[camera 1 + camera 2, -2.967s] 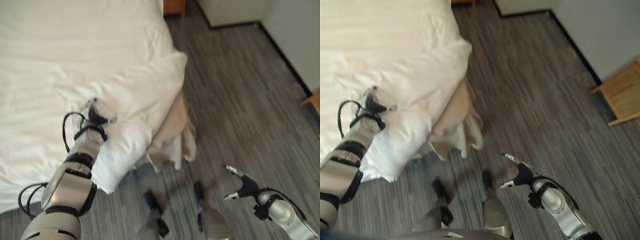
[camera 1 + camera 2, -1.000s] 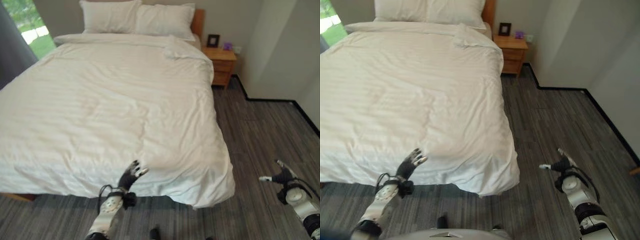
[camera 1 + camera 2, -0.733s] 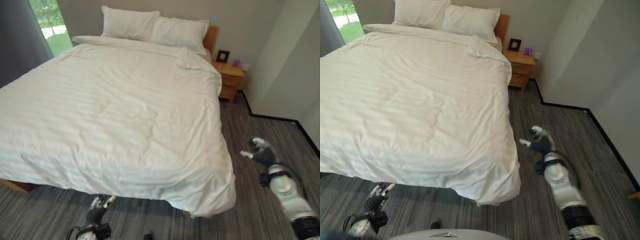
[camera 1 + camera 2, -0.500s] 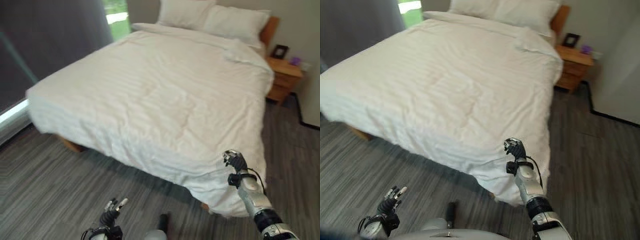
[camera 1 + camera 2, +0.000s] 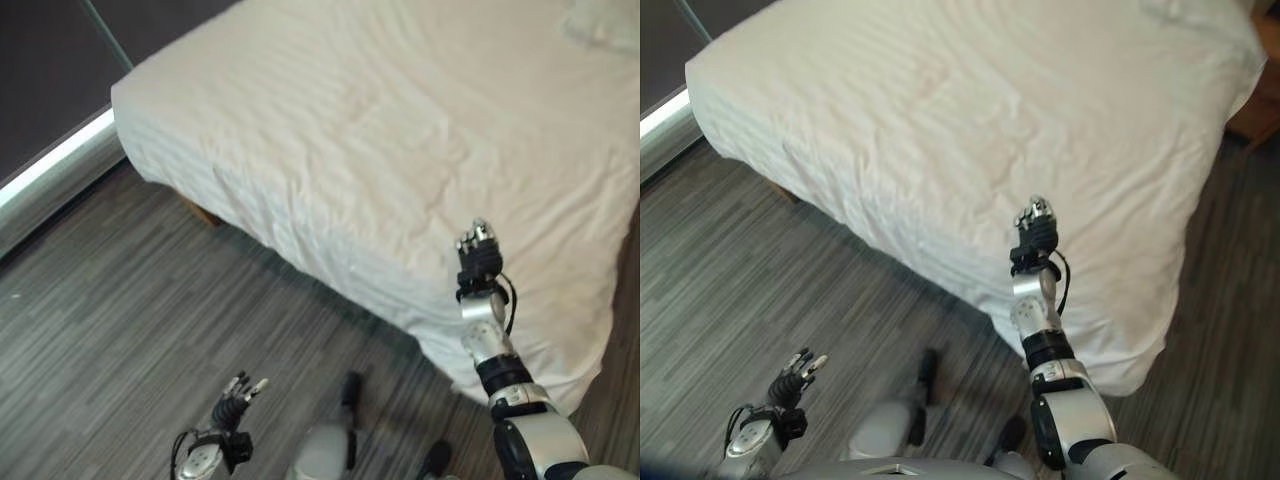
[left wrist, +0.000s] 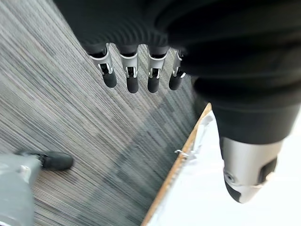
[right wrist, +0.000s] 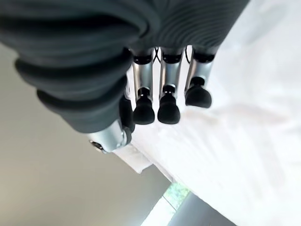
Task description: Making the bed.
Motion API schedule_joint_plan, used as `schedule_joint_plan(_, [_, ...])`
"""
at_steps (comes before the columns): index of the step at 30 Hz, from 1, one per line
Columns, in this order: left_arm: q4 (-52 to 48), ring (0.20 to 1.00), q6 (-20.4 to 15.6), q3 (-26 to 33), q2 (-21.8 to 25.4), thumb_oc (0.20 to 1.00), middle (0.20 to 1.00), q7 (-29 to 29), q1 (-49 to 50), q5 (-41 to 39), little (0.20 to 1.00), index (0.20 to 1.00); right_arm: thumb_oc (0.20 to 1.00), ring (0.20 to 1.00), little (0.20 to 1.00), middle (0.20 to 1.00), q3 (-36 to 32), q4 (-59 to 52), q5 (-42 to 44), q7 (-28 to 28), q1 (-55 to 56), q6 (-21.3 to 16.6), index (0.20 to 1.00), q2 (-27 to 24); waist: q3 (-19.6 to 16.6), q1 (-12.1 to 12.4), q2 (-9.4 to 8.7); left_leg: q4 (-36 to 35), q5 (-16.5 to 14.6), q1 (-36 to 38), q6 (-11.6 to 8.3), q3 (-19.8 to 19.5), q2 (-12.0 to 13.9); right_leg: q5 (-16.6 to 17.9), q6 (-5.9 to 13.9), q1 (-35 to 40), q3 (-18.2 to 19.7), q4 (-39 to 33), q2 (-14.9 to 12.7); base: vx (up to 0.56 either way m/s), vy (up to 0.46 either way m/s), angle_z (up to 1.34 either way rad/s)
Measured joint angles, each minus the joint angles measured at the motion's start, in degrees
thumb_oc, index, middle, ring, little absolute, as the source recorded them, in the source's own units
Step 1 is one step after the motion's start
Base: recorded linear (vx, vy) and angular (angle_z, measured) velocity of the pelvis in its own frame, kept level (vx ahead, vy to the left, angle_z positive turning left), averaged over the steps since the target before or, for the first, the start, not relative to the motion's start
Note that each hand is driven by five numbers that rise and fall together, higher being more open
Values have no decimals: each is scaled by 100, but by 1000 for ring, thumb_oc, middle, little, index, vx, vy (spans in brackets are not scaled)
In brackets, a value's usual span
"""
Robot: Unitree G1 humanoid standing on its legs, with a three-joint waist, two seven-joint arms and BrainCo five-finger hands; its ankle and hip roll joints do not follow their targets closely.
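- Across the whole bed, my white duvet lies spread out; yanking it crooked is the big risk.
- My right hand hovers above it, fingers curled in, could snag.
- My left hand, low over the floor, empty and loose, no worry.

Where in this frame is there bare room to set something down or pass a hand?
The white duvet lies broad and bare beyond the raised right hand. The grey plank floor is bare between the bed's near edge and the left hand, low by the robot. It is tighter at the bed corner, where the right arm stands.
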Motion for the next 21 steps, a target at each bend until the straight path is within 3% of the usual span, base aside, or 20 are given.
schedule_joint_plan(2, [95,1000,-109,48,-69,1000,1000,-3,-88,0,1000,1000,200,200,200,200,13,179,21,77,-37,-33,200,-257,153,-105,197,0,120,-167,15,36,-2,173,54,-222,100,0,-1,-50,114,-35])
schedule_joint_plan(3, [430,1000,-183,-41,-99,1000,1000,-17,-236,-5,1000,1000,200,200,200,200,63,878,-115,394,-411,68,200,-506,138,-136,189,-1,100,-230,-6,198,4,104,71,-409,355,2,-38,-128,147,-50])
schedule_joint_plan(5, [440,1000,-175,-124,-134,1000,1000,-57,-306,-6,1000,1000,200,200,200,200,-17,889,-177,432,-599,139,200,-583,140,-291,182,0,101,-362,-6,306,2,145,56,-603,403,2,-73,-118,99,-28])
schedule_joint_plan(10, [365,1000,-173,-199,-144,1000,1000,-149,-559,-2,1000,1000,200,200,200,200,-594,952,-192,650,-329,384,200,-791,79,-341,67,0,73,-291,-3,352,-78,139,70,-543,444,2,-169,44,57,0])
schedule_joint_plan(12, [327,1000,-121,-195,-81,1000,1000,-185,-606,-3,1000,1000,200,200,200,200,-892,954,-275,785,122,559,200,-978,23,-482,-114,2,-4,-139,24,345,-153,63,149,-437,429,103,-258,74,43,10])
schedule_joint_plan(13, [322,1000,-86,-197,-34,1000,1000,-186,-602,-3,1000,1000,200,200,200,200,-1256,1073,-291,818,609,644,200,-1088,-113,-583,-343,1,-62,-46,23,406,-197,-3,176,-400,472,172,-329,109,15,-18])
schedule_joint_plan(15, [340,1000,-10,-348,-7,1000,1000,-201,-553,-3,1000,1000,200,200,200,200,-2412,2593,-279,252,2154,948,200,-1729,-541,-938,-837,3,-186,121,160,593,-283,44,182,-257,501,106,-441,147,44,-29])
schedule_joint_plan(16, [316,1000,62,-415,-137,1000,1000,-191,-590,-4,1000,1000,241,241,241,241,-3074,2906,-319,189,3323,1136,241,-1905,-592,-1167,-964,3,-262,378,251,627,-284,38,191,-69,537,137,-410,85,77,-37])
schedule_joint_plan(17, [311,1000,92,-474,-184,1000,1000,-194,-662,3,1000,1000,1000,1000,1000,1000,-3397,3287,-490,99,4303,1174,1000,-2111,-761,-1512,-1084,-7,-342,665,245,672,-250,51,233,192,574,81,-372,35,82,-98])
schedule_joint_plan(18, [304,1000,84,-729,-184,1000,1000,-201,-945,24,1000,1000,1000,1000,1000,1000,-2890,3287,-1013,44,5241,1223,1000,-2136,-1007,-1899,-1330,-35,-391,922,196,882,-79,62,224,262,822,16,-238,-73,68,-119])
schedule_joint_plan(19, [129,1000,93,-908,-170,1000,1000,-206,-1173,57,1000,1000,1000,1000,1000,1000,-2448,3088,-1273,-29,5525,1279,1000,-1948,-1058,-2046,-1418,-34,-409,1026,166,1000,12,47,126,261,885,12,-193,-164,73,-179])
schedule_joint_plan(20, [-820,1000,86,-1102,-119,1000,1000,-218,-1105,87,1000,1000,1000,1000,1000,1000,-1553,1271,-1823,-151,5811,1305,1000,-1360,-1062,-2296,-1490,-4,-457,1235,161,1096,78,512,24,188,859,55,-40,-224,83,-223])
schedule_joint_plan(21, [-1251,1000,82,-1165,-213,1000,1000,-259,-1139,153,1000,1000,1000,1000,1000,1000,-871,98,-2144,-73,5594,1333,1000,-877,-1008,-2321,-1362,-35,-517,1450,155,1290,189,968,-64,67,780,50,87,-259,58,-267])
